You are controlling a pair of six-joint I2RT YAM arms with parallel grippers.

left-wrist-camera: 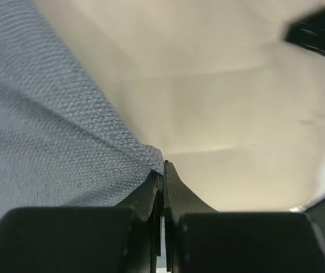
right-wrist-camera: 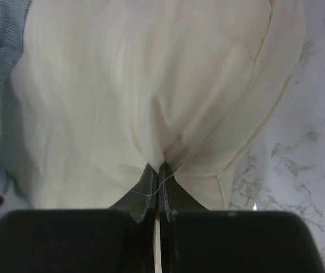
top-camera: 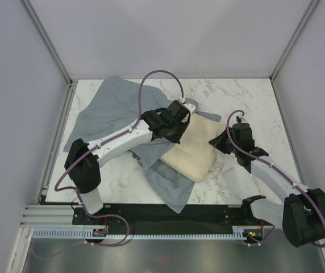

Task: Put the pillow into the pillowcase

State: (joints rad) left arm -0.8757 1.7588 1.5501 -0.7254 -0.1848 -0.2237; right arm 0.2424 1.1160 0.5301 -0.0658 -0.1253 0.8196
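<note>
The cream pillow point(top-camera: 192, 154) lies at the table's middle, on top of the grey-blue pillowcase point(top-camera: 108, 105), which spreads to the far left and sticks out below the pillow toward the near edge. My left gripper point(top-camera: 175, 134) sits at the pillow's far-left edge. In the left wrist view the left gripper point(left-wrist-camera: 163, 166) is shut, with the pillowcase point(left-wrist-camera: 49, 125) hem running into the jaw tips and the pillow point(left-wrist-camera: 225, 102) behind. My right gripper point(top-camera: 219, 142) is at the pillow's right corner. In the right wrist view the right gripper point(right-wrist-camera: 158, 166) is shut, pinching a fold of the pillow point(right-wrist-camera: 151, 74).
The white marble table point(top-camera: 248, 102) is enclosed by pale walls on the left, back and right. A metal rail point(top-camera: 57, 142) runs along the left edge. Purple cables loop over both arms. A black part of the right arm point(left-wrist-camera: 321, 31) shows at the left wrist view's top right.
</note>
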